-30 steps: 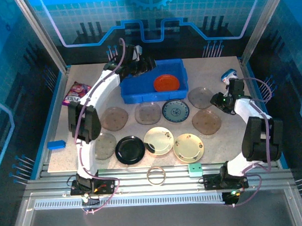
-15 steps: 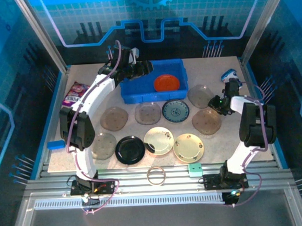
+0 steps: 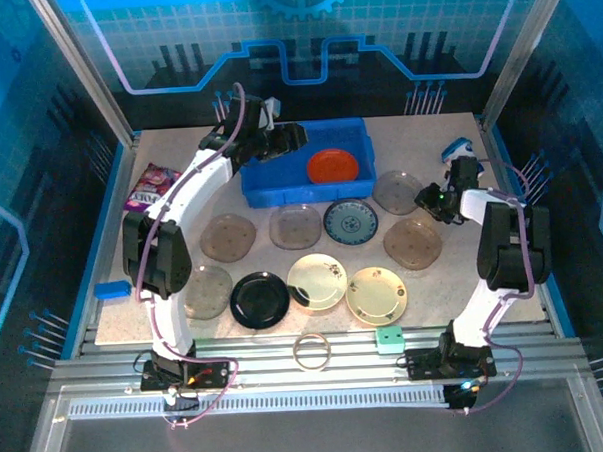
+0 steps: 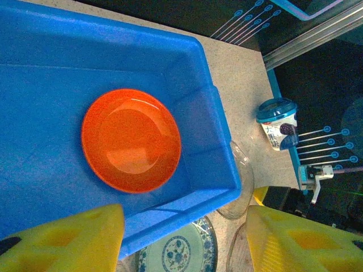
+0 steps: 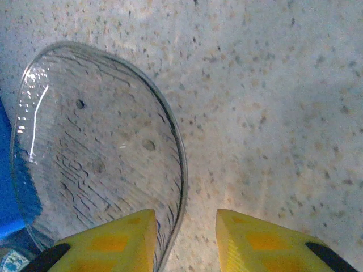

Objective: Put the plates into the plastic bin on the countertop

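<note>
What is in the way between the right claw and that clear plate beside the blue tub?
Nothing visible. The right gripper straddles the rim of the clear plate, which lies right beside the blue bin, nothing between them.

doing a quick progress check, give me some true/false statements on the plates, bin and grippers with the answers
1. The orange plate lies in the bin. True.
2. The black plate is in the bin. False: it sits on the countertop.
3. The left gripper holds a plate. False: it is open and empty above the bin.
4. The right gripper has its fingers either side of the clear plate's rim. True.
</note>
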